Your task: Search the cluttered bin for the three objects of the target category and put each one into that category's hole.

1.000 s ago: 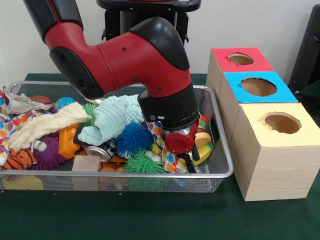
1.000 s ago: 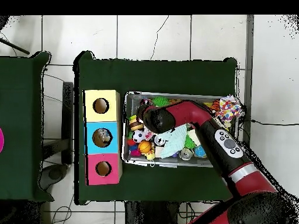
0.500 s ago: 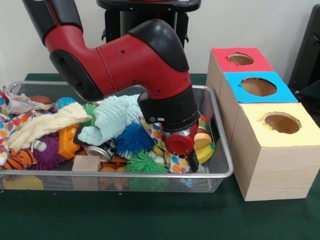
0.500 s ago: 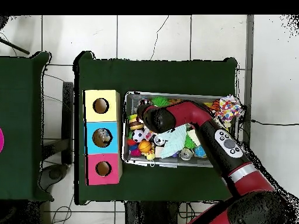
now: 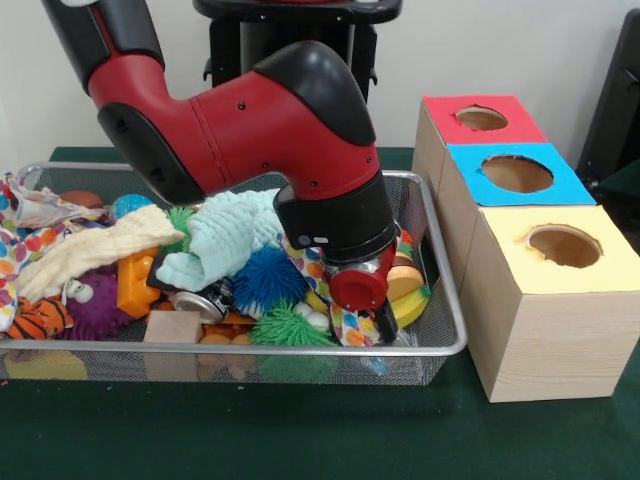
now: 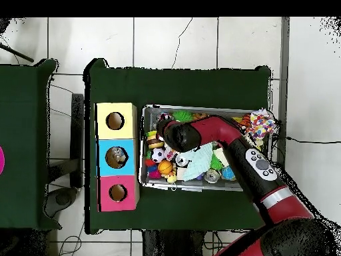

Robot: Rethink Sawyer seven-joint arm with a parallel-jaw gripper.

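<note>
My gripper is sunk in the bin beside the boxes, wrist above it, so I cannot tell whether my fingers are apart; from overhead my arm covers it wholly; my arm also hides the bin's far middle and part of the mint cloth; the patterned cloth is cut by the front view's left edge; whatever lies in the blue box's hole is too small to name.
</note>
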